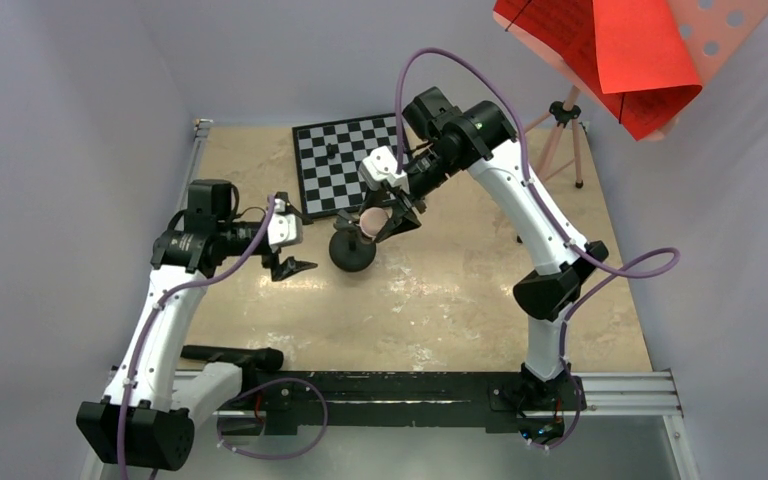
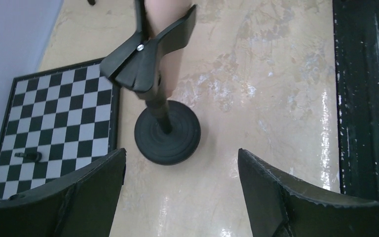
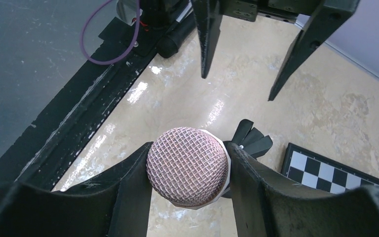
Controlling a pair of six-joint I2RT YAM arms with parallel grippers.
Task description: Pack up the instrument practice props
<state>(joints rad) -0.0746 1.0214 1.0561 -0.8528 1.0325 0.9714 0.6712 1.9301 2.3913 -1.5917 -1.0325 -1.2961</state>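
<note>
The peach tube (image 2: 165, 12), a microphone with a pink mesh head (image 3: 187, 165), stands in the forked clip (image 2: 148, 54) of the black round-base peg stand (image 1: 352, 255) at mid-table. My right gripper (image 1: 385, 222) is shut on the mesh head, one finger on each side. My left gripper (image 1: 295, 265) hangs open just left of the stand's base (image 2: 168, 133), with nothing between its fingers. At the far right stands the pink music stand (image 1: 560, 130), and red printed sheets (image 1: 620, 50) hang over its perforated desk (image 1: 720, 25).
A black-and-white chessboard (image 1: 345, 160) lies behind the peg stand with a small dark piece (image 2: 28, 156) on it. A black mounting rail (image 1: 410, 390) runs along the near edge. Grey walls close the left, back and right sides.
</note>
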